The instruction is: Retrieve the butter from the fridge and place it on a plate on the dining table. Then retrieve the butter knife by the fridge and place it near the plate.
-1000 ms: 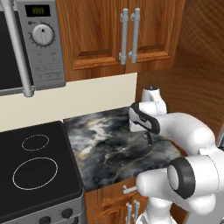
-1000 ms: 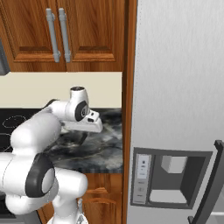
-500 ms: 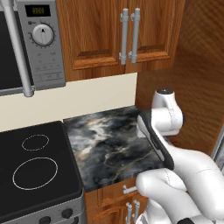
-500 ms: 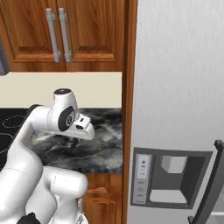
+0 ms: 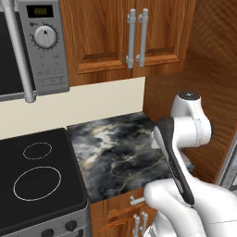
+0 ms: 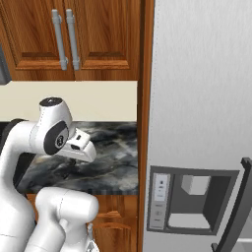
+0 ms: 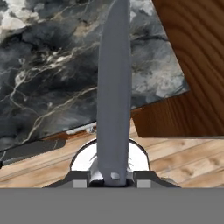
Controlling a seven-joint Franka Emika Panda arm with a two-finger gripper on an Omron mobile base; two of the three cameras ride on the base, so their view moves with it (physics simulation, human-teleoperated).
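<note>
My gripper [image 7: 113, 176] is shut on the butter knife [image 7: 113, 87]. In the hand view its long grey blade runs straight up from between the fingertips, over the front edge of a marbled counter [image 7: 48, 74]. In the right base view the hand [image 6: 81, 147] hangs low by the counter's front, just left of the fridge [image 6: 197, 98], a tall light grey unit with a dispenser panel [image 6: 189, 199]. The butter, the plate and the dining table are out of view.
A short marbled counter [image 5: 115, 152] lies between a black cooktop [image 5: 37, 176] and a wooden side panel [image 5: 208, 69]. Wooden wall cabinets [image 5: 134, 37] and a microwave [image 5: 41, 46] hang above. Drawer fronts [image 5: 134, 201] sit below the counter edge.
The arm has folded back toward its base. The hand stayed near the right part of the counter and moved slightly toward the counter's front edge, with the knife still held.
</note>
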